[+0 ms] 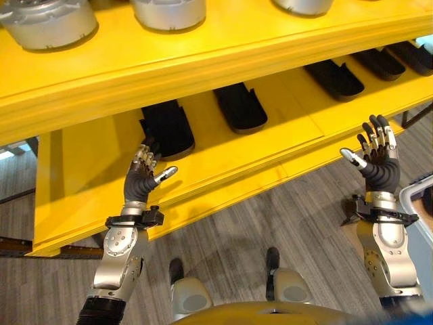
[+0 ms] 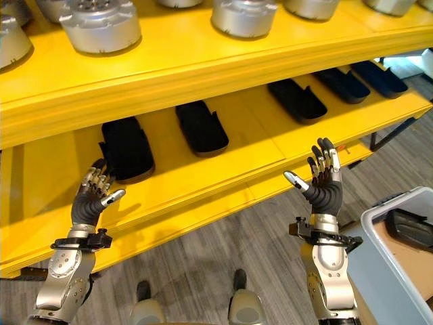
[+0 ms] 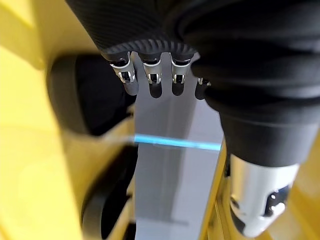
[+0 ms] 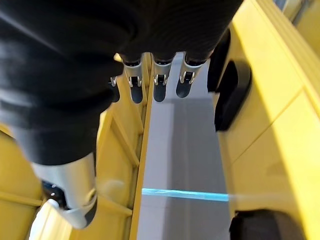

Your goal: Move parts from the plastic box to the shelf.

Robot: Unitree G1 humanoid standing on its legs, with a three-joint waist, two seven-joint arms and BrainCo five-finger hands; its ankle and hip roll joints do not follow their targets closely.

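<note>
The next part to move, a dark oblong part (image 2: 409,229), lies inside the grey plastic box (image 2: 379,261) on the floor at the robot's right, below and outside the front edge of the yellow shelf (image 2: 203,169); its long axis appears to run roughly along the box's length, though little of it is visible. The right hand (image 2: 325,177) is the nearer by far: it is raised before the lower board's front edge, fingers straight and spread, thumb out, holding nothing, with the box down and to its right. Already on the lower board, a row of black parts (image 2: 201,127) lies side by side, each with its long axis running from front edge to back. The left hand (image 2: 95,193) hovers at the nearest black part (image 2: 126,149) near the board's left end, fingers relaxed and empty. Silver round housings (image 2: 101,26) stand on the upper board.
</note>
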